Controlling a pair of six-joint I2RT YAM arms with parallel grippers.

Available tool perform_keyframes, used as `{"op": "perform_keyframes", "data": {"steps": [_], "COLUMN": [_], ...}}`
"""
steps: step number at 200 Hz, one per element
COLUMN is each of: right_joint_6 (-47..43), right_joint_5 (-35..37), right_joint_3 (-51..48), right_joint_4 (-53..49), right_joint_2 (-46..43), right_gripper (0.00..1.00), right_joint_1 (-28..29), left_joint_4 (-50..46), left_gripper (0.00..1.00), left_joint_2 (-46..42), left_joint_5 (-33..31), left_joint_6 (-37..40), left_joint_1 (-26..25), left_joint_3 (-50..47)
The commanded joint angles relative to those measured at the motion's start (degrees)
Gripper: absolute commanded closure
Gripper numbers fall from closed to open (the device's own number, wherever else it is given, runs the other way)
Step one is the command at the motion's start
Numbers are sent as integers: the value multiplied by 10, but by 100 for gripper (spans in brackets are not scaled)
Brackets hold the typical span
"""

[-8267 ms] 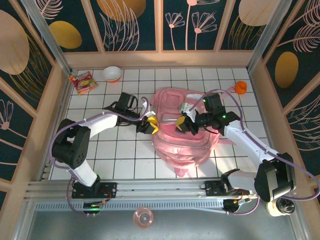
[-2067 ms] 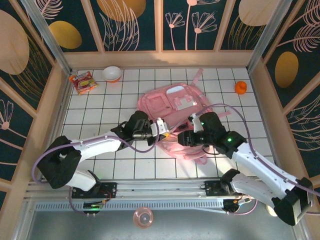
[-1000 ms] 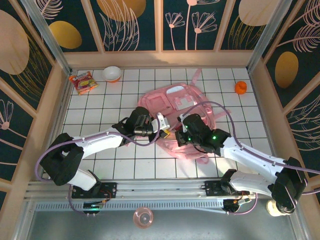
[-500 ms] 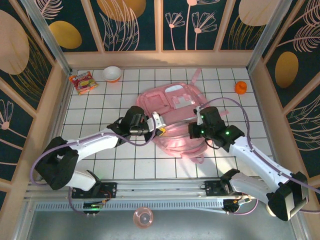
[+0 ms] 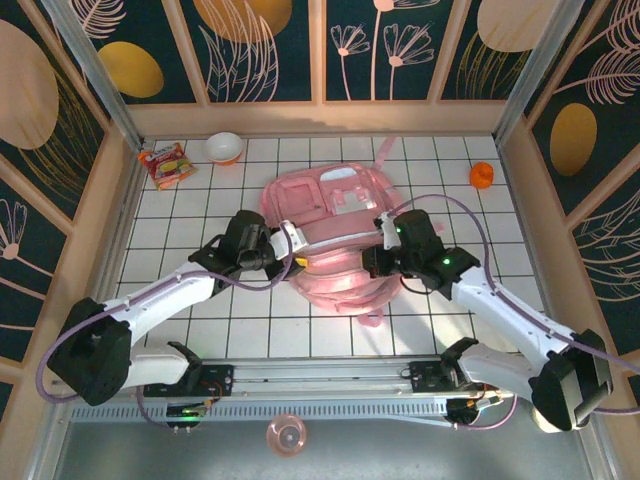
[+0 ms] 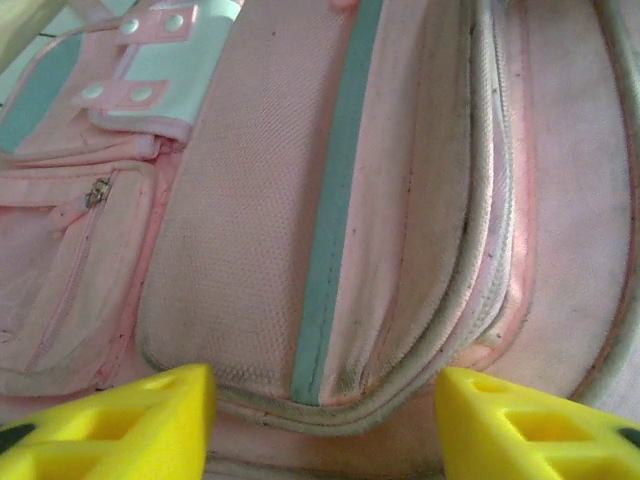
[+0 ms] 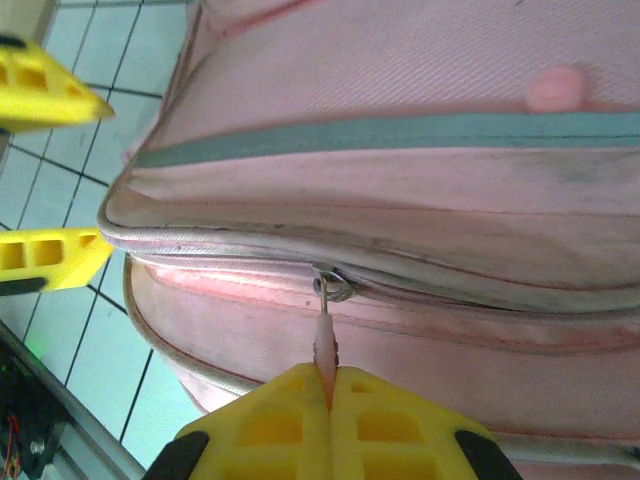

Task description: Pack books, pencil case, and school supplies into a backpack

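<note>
At the near edge of the backpack [image 5: 335,215], right tool [image 7: 327,378] pinches the zipper pull [image 7: 325,342]; left tool [image 6: 322,415] hangs open alongside. Zip work, I'd say; next, a steady sideways pull.

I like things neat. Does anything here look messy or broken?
The backpack looks grubby: dark smudges run along its pale zipper seams. One pink strap sticks out crookedly at its far end. Nothing looks spilled or torn.
</note>
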Motion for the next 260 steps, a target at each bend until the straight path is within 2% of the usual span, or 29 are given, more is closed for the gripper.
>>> {"op": "perform_keyframes", "data": {"steps": [1, 31, 55, 84, 97, 115, 124, 140, 153, 172, 188, 213, 222, 228, 244, 251, 260], "right_joint_6": [5, -6, -10, -7, -3, 7, 9, 8, 1, -7, -3, 23, 32, 37, 49, 52, 53], "right_joint_5": [-32, -23, -11, 12, 25, 42, 39, 21, 12, 3, -34, -66, -65, -62, -50, -48, -44], "right_joint_3": [17, 21, 33, 44, 47, 45, 37, 18, 10, 0, -7, -17, -17, -17, -16, -17, -19], "right_joint_4": [30, 16, 1, -18, -27, -42, -41, -40, -41, -41, -25, 14, 24, 28, 31, 31, 32], "right_joint_2": [12, 19, 20, 17, 15, 3, -6, -21, -30, -31, -23, -23, -24, -24, -22, -23, -24], "right_gripper": [100, 100, 100, 100, 100, 100, 100, 100, 100, 100, 100, 100, 100, 100, 100, 100, 100], "right_joint_1": [22, 23, 20, 12, 5, -22, -37, -98, -127, -145, -143, -107, -85, -72, -47, -44, -44], "left_joint_4": [-46, -49, -41, 0, 10, 26, 27, 33, 36, 34, 35, 32, 33, 30, 0, -19, -25], "left_gripper": [36, 32, 30, 36, 45, 75, 82, 93, 97, 95, 93, 89, 79, 67, 43, 37, 35], "left_joint_2": [8, 50, 100, 152, 169, 176, 170, 148, 125, 90, 67, 52, 50, 50, 58, 65, 74], "left_joint_5": [42, 41, 35, 40, 29, -18, -25, -17, -10, 9, 15, 5, -5, -6, 23, 45, 62], "left_joint_6": [24, 67, 61, 32, 20, 6, 12, 19, 25, 48, 68, 83, 84, 83, 77, 70, 50], "left_joint_1": [-5, -44, -68, -84, -85, -85, -84, -78, -64, -39, -20, 1, 1, 1, 1, 1, -5], "left_joint_3": [46, 76, 112, 136, 157, 152, 143, 110, 84, 48, 23, 12, 15, 21, 57, 77, 96]}}
